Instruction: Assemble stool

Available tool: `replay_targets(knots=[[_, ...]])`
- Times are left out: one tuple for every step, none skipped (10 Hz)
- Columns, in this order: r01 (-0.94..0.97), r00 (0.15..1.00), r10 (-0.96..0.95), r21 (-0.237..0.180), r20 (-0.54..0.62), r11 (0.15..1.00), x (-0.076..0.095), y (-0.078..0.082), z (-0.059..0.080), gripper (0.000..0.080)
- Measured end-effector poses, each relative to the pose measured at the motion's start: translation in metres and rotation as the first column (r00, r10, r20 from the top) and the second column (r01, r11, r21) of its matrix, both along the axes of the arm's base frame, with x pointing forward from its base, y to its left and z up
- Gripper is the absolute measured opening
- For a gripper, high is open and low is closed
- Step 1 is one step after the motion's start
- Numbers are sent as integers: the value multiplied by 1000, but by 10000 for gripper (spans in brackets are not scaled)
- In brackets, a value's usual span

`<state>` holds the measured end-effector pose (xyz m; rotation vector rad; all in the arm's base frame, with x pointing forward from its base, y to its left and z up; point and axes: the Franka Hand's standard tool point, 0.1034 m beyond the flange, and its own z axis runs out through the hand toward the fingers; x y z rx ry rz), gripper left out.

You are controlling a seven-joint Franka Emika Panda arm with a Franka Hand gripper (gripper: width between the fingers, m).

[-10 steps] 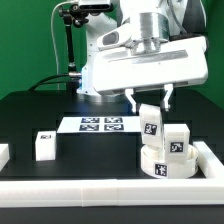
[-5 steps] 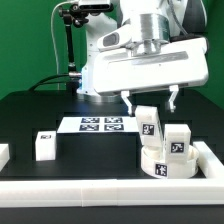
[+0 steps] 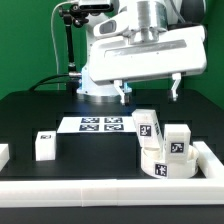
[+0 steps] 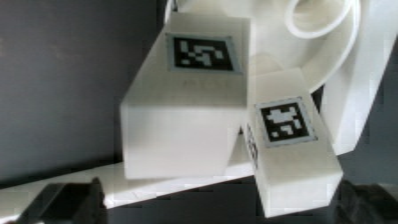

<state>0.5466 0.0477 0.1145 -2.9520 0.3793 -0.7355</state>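
Closest in the exterior view is the long white border rail (image 3: 80,192) running across the front of the black table (image 3: 30,115). It also turns up along the exterior view's right side, so the stool stuff is boxed into that corner. Tucked in there is the round seat (image 3: 165,166), tag facing front, right up against the rail; can't tell if they actually touch. Two blocks rise from its top. The upright leg block (image 3: 178,143) is on the exterior view's right, and the leaning leg block (image 3: 150,126) is just beside it, tipped a bit toward the exterior view's left. I honestly can't tell if either one is plugged in or just resting there. The wrist view looks down on that same pair, both tags readable, with the seat's curved rim next to them. Well off toward the exterior view's left a loose leg block (image 3: 43,146) sits on its own, and a sliver of another white piece (image 3: 3,155) pokes in at the edge. Behind those the marker board (image 3: 100,124) lies flat. The gripper (image 3: 151,90) hangs above the leaning leg block, clear of it, jaws spread wide and holding nothing. One finger sits over the upright leg block, so that side is crowded. Furthest back are the arm's white base (image 3: 98,88) and a black stand (image 3: 68,50).
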Motion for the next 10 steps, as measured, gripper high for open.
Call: replay_targets(knots=[[-3, 1000, 3, 9, -17, 1000, 2, 0, 8, 649], [-9, 1000, 9, 12, -27, 1000, 4, -1, 13, 649], [-10, 999, 11, 19, -46, 1000, 5, -1, 15, 649], [-9, 999, 10, 21, -47, 1000, 7, -2, 16, 649], [-10, 999, 11, 22, -53, 1000, 6, -1, 15, 649], [-11, 998, 12, 26, -67, 1000, 5, -1, 14, 649], [-11, 998, 12, 25, -67, 1000, 5, -1, 13, 649], [-12, 997, 14, 25, -70, 1000, 5, -1, 13, 649], [-64, 979, 71, 44, -190, 997, 0, -3, 5, 649], [-71, 967, 85, 65, -240, 995, 6, -5, 7, 649]])
